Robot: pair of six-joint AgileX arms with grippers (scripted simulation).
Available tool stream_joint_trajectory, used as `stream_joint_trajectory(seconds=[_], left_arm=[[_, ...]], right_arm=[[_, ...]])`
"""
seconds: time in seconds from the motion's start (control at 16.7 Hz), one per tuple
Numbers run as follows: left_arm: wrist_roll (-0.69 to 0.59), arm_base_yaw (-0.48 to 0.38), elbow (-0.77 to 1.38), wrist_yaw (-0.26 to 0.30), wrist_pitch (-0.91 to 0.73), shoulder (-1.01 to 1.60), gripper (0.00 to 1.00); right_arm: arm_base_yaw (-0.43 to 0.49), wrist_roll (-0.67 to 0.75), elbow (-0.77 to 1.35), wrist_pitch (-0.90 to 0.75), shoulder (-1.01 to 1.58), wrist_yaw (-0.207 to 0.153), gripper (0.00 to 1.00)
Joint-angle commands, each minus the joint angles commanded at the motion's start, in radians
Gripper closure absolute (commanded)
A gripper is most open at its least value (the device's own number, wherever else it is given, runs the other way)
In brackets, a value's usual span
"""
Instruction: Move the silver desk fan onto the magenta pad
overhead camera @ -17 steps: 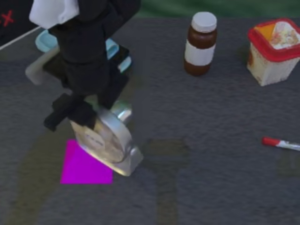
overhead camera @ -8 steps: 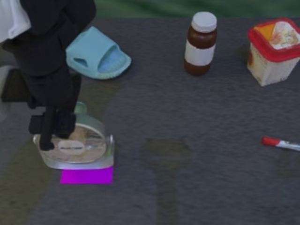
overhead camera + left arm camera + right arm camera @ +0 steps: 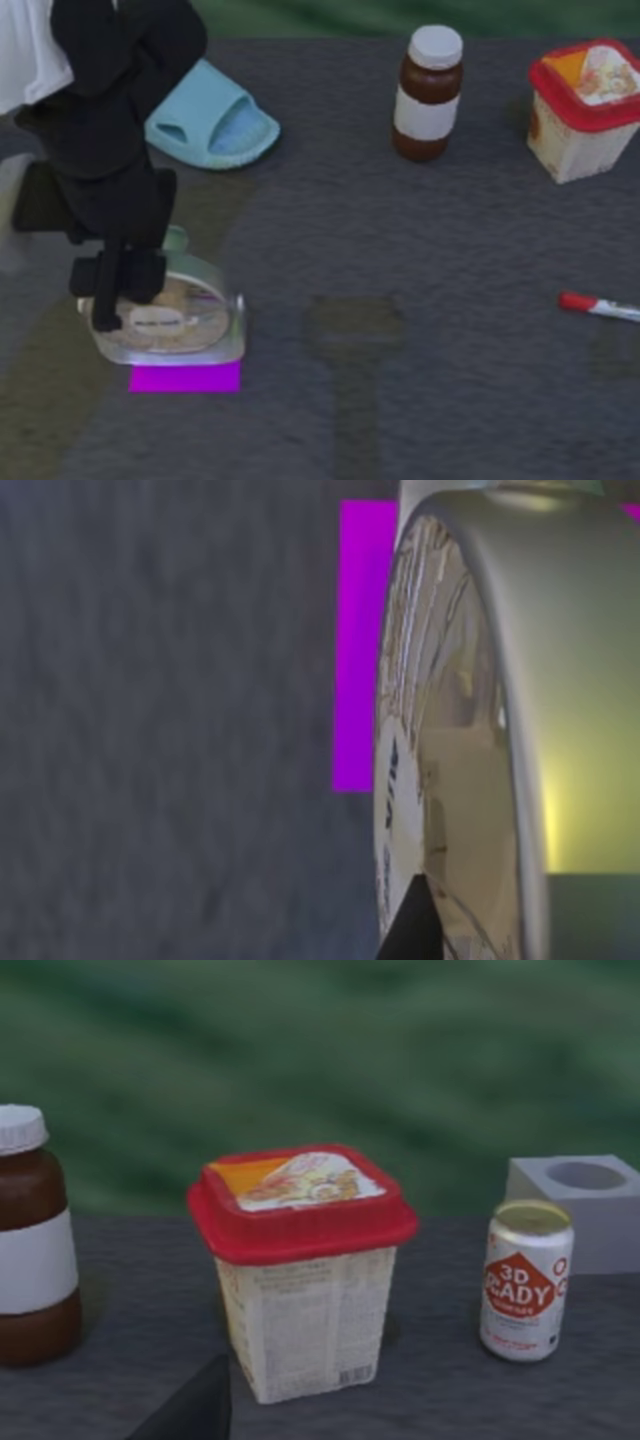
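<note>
The silver desk fan (image 3: 185, 318) is at the table's left, its round chrome head facing the near edge, and it covers most of the magenta pad (image 3: 186, 377). Only a strip of the pad shows along the fan's near edge. My left gripper (image 3: 122, 290) reaches down from above and is shut on the fan's head. In the left wrist view the fan (image 3: 480, 730) fills the right side with the magenta pad (image 3: 360, 640) behind it, and one dark fingertip (image 3: 413, 930) lies against the fan's face. My right arm is outside the top view; a dark part of my right gripper (image 3: 195, 1412) shows in its wrist view.
A light-blue slipper (image 3: 210, 115) lies behind the fan. A brown jar with a white lid (image 3: 427, 92) and a red-lidded tub (image 3: 585, 105) stand at the back right. A red marker (image 3: 598, 306) lies at the right edge. A drink can (image 3: 525, 1280) and a grey block (image 3: 585, 1200) stand beyond the tub.
My left gripper carried the fan leftwards from the pad's right edge to over the pad and turned it. In the last half second it shifted only slightly towards the near edge.
</note>
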Motion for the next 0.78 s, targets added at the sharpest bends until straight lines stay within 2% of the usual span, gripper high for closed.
stream_joint_trajectory(seconds=[0.18, 0.42, 0.78], left_arm=[[0.0, 0.004, -0.058, 0.001, 0.065, 0.008, 1.0], [0.0, 0.005, -0.06, 0.001, 0.068, 0.009, 1.0], [0.0, 0.005, -0.06, 0.001, 0.068, 0.009, 0.55]], right_arm=[[0.0, 0.0, 0.0, 0.0, 0.0, 0.0, 0.0], [0.0, 0.0, 0.0, 0.0, 0.0, 0.0, 0.0], [0.0, 0.0, 0.0, 0.0, 0.0, 0.0, 0.0]])
